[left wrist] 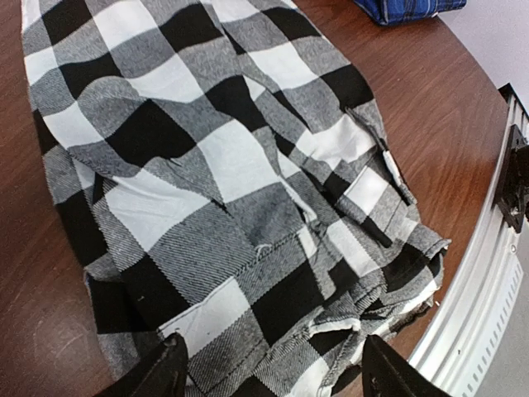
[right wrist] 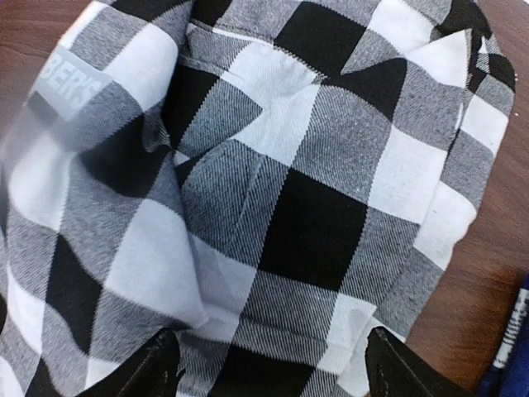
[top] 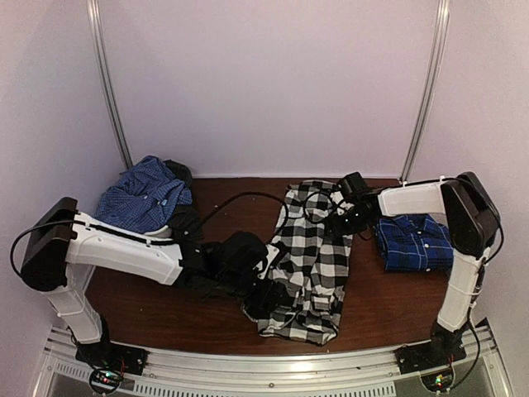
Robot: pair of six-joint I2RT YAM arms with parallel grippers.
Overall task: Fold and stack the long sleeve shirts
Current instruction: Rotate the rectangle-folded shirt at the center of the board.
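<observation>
The black-and-white check shirt (top: 310,256) lies in a long folded strip at the table's middle, its near end bunched. My left gripper (top: 266,296) is at its near left corner. In the left wrist view the gripper (left wrist: 273,382) is open, its fingers (left wrist: 157,376) spread over the rumpled hem (left wrist: 248,248). My right gripper (top: 335,219) is at the shirt's far right edge. In the right wrist view it (right wrist: 277,376) is open over the cloth (right wrist: 314,207). A folded royal blue shirt (top: 413,242) lies to the right, apart from both grippers.
A crumpled lighter blue plaid shirt (top: 142,197) sits at the back left with a black cloth (top: 178,174) beside it. The metal rail (left wrist: 479,306) runs along the near table edge. The folded blue shirt's edge shows in the wrist views (left wrist: 405,8) (right wrist: 517,347).
</observation>
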